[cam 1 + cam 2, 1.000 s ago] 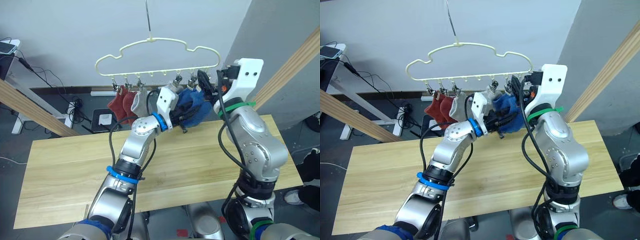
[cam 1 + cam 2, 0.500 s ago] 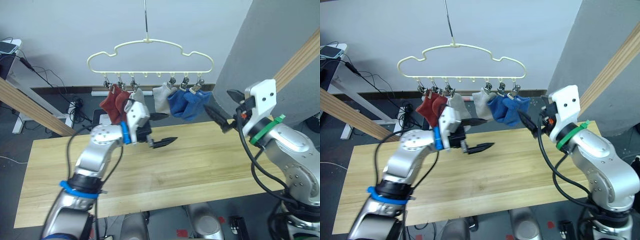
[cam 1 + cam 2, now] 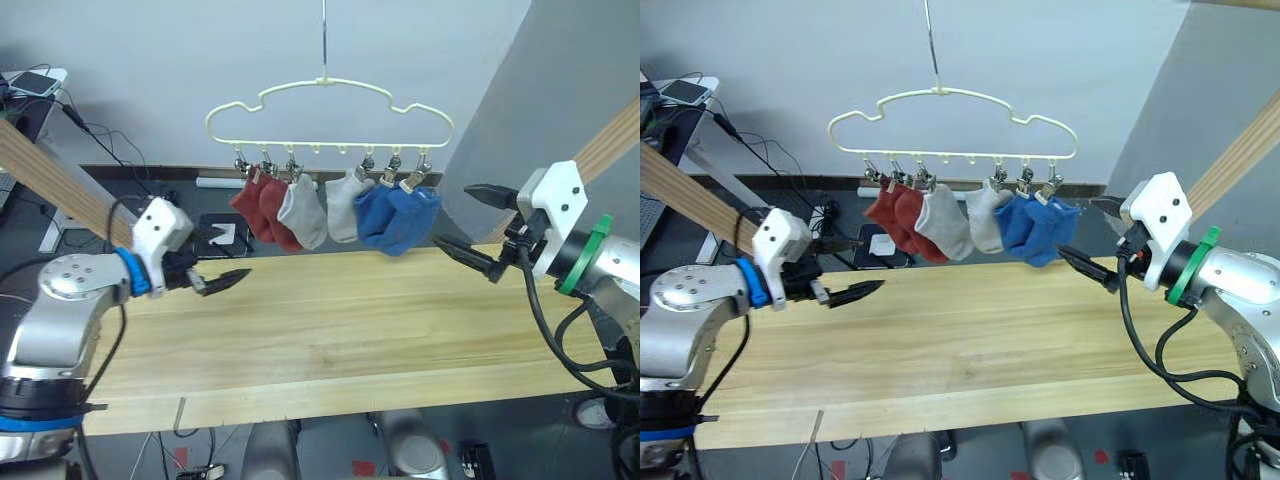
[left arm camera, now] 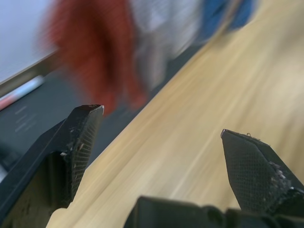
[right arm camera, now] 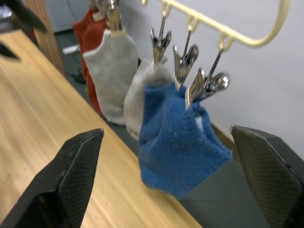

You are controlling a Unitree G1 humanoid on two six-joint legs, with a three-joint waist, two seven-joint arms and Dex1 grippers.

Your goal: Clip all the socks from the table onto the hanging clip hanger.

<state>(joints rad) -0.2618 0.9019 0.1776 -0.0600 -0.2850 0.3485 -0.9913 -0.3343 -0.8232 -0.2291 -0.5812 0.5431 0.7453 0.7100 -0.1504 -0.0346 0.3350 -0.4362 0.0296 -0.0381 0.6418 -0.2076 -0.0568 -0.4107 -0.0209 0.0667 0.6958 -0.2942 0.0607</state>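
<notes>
Six soft ankle socks (image 3: 330, 208) hang clipped along the pale-yellow wavy wire hanger (image 3: 330, 110); light plank table (image 3: 340, 340) beneath. My left pincer (image 3: 222, 278) and right pincer (image 3: 478, 228) gape wide, empty. Limp, light fabric: grip cuffs.

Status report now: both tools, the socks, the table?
Left tool open, right tool open, both hold nothing. Six soft ankle socks hang clipped on pale-yellow wire hanger. Light wooden table bare.
</notes>
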